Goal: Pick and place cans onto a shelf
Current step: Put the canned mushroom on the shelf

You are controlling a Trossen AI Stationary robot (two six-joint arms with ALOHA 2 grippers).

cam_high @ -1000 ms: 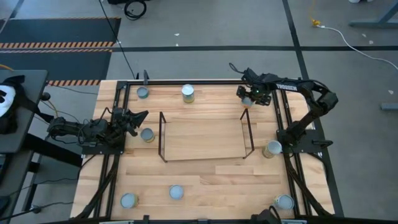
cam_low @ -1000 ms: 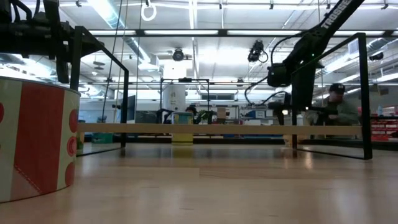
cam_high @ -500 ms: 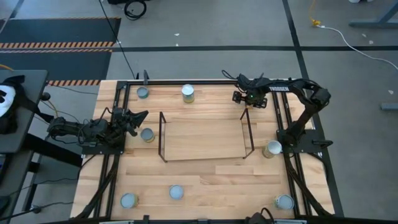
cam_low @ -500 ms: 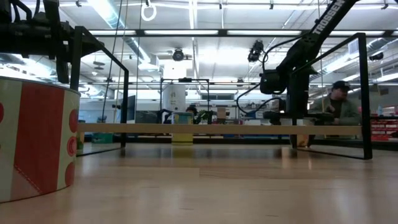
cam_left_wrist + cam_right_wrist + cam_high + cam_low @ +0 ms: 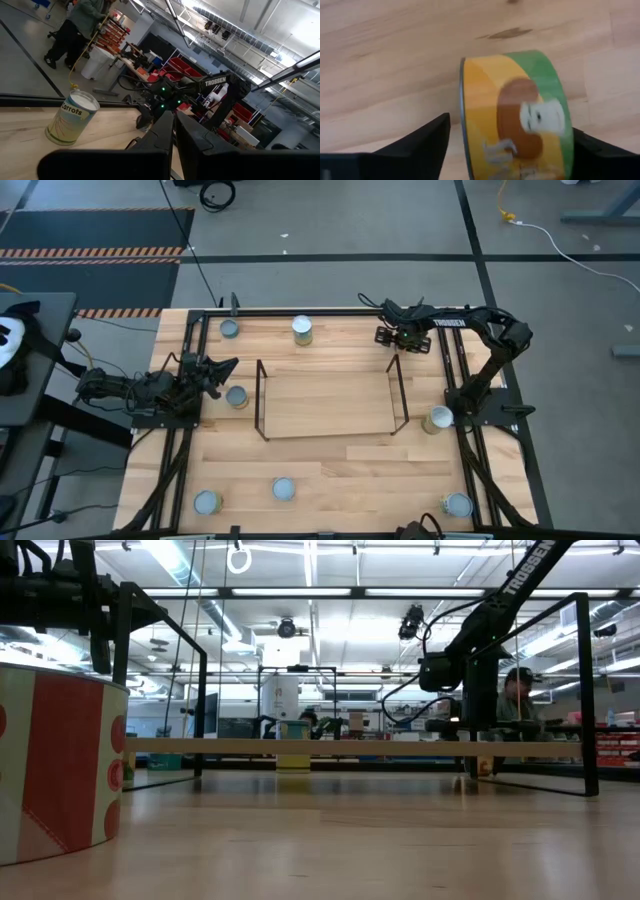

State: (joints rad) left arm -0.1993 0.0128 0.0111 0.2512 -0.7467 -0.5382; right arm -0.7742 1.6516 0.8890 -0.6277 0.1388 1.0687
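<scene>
The right gripper [image 5: 392, 336] is at the far right of the table [image 5: 330, 470], just beyond the shelf's right end frame. Its fingers [image 5: 415, 145] are spread wide on either side of a can with a yellow and green label [image 5: 515, 120], not touching it.

The shelf [image 5: 330, 402] stands in the middle of the table with nothing on its wood base.

The left gripper [image 5: 222, 367] waits at the left edge, fingers pressed together, with a can [image 5: 237, 396] just beside it.

Other cans stand well apart: two along the far edge [image 5: 229, 329] [image 5: 302, 330], one by the right arm's base [image 5: 439, 419], and three along the near edge [image 5: 207, 502] [image 5: 284, 489] [image 5: 457, 505].

A person [image 5: 515, 698] is in the room beyond.
</scene>
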